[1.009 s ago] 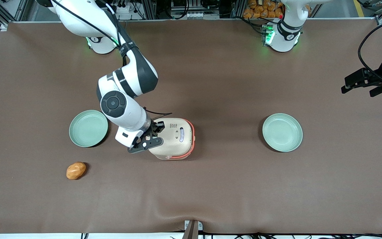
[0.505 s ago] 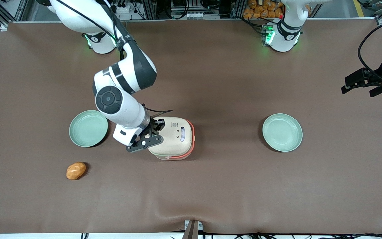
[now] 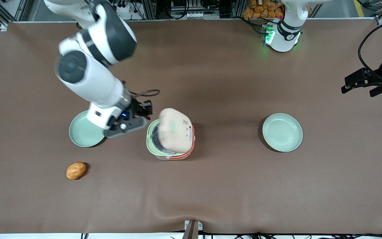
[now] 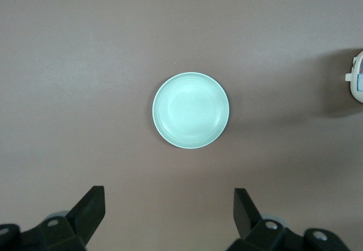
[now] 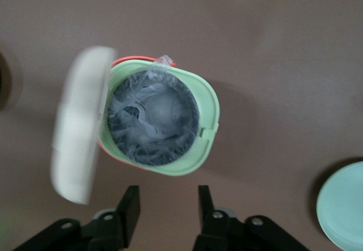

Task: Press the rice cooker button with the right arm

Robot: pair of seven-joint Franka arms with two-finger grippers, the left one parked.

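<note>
Rice cooker (image 3: 171,137) lid blurred, half-raised; open, empty claw (image 5: 164,208) hovers beside it.

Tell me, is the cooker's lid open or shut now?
Open. The lid is swung up, baring the green rim and grey pot. The tool hangs above, apart from the cooker.

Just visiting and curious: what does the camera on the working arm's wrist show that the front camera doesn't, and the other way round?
Only the wrist view shows the whole mouth of the grey inner pot with crinkled clear film inside. Only the front view shows the white jointed right arm, the small orange-brown lump and a second round pale green plate. Both show the cream-white rice cooker with lid swung up, the pale green plate beside it, and the open black tool.
</note>
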